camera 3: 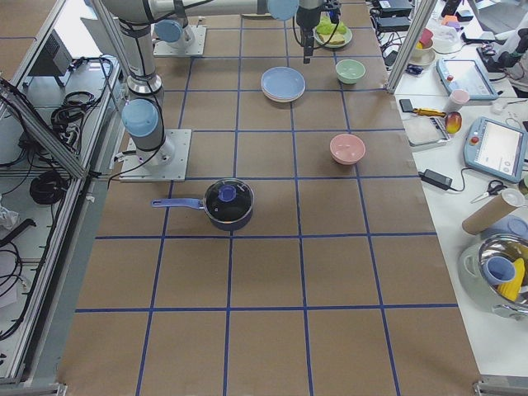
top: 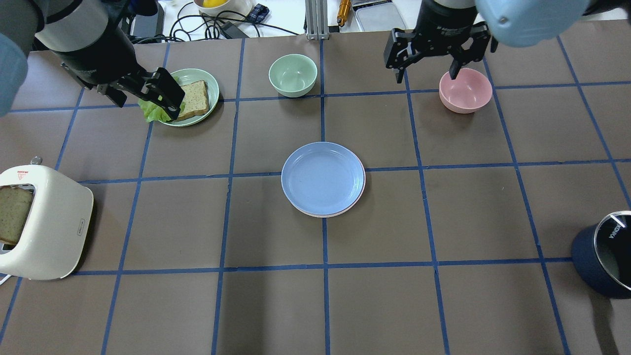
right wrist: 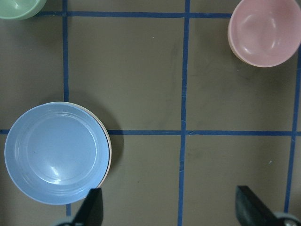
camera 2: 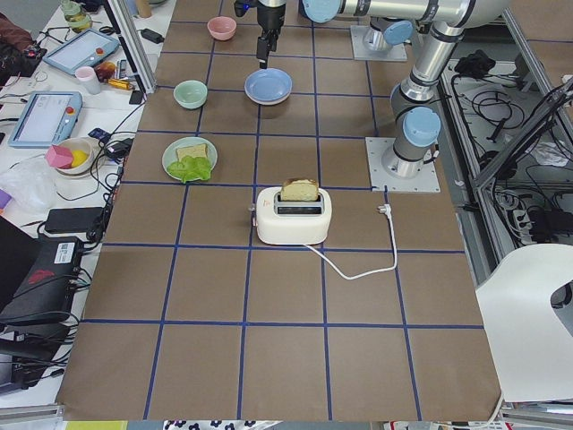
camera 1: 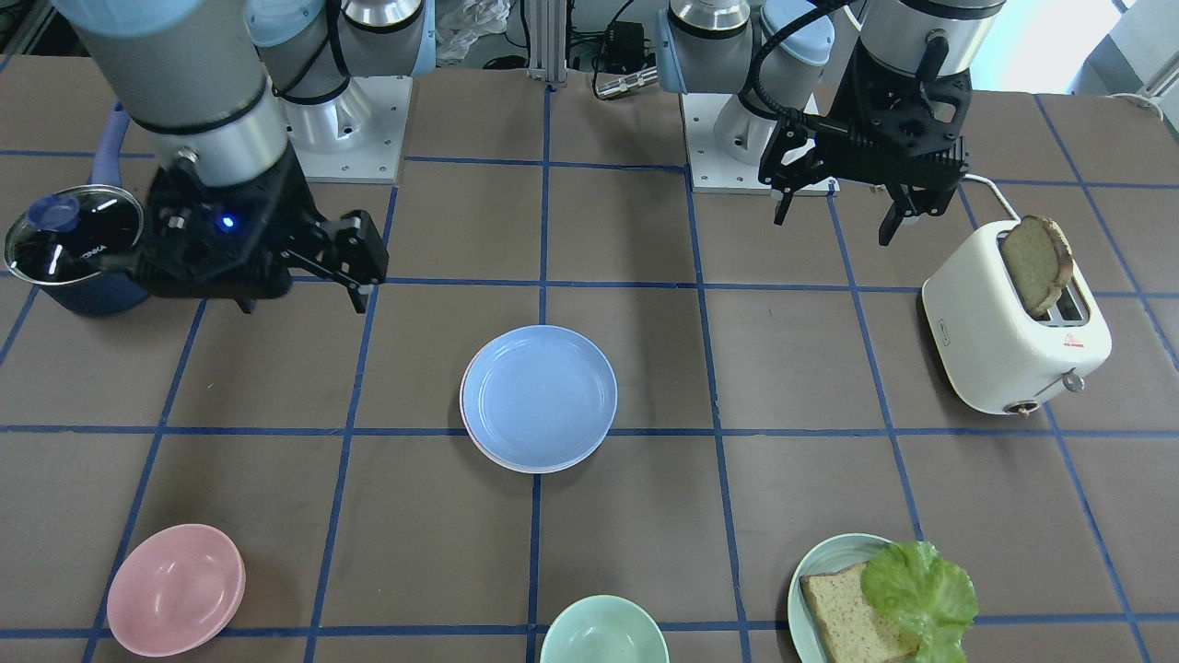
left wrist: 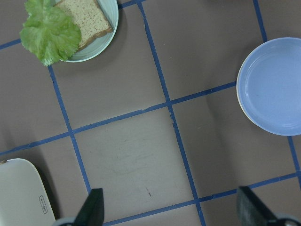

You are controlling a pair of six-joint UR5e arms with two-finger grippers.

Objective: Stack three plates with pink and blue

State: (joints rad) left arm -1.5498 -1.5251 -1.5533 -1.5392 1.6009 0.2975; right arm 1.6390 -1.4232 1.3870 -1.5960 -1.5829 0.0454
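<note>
The light blue plate (top: 323, 177) lies on top of a stack at the table's middle, also seen in the front view (camera 1: 539, 396). A thin pale pink rim (top: 341, 212) shows under it. The cream-white plate is hidden beneath, apart from a pale edge in the right wrist view (right wrist: 108, 151). My left gripper (top: 145, 106) is open and empty, raised over bare table, well to the stack's left. My right gripper (top: 425, 76) is open and empty, raised over bare table beside the stack. The stack shows in the left wrist view (left wrist: 277, 84).
A pink bowl (top: 465, 89) and a green bowl (top: 293, 74) stand at the far side. A teal plate (top: 213, 88) holds bread and lettuce. A white toaster (top: 54, 222) with a bread slice is at the left, a dark lidded pot (top: 604, 254) at the right.
</note>
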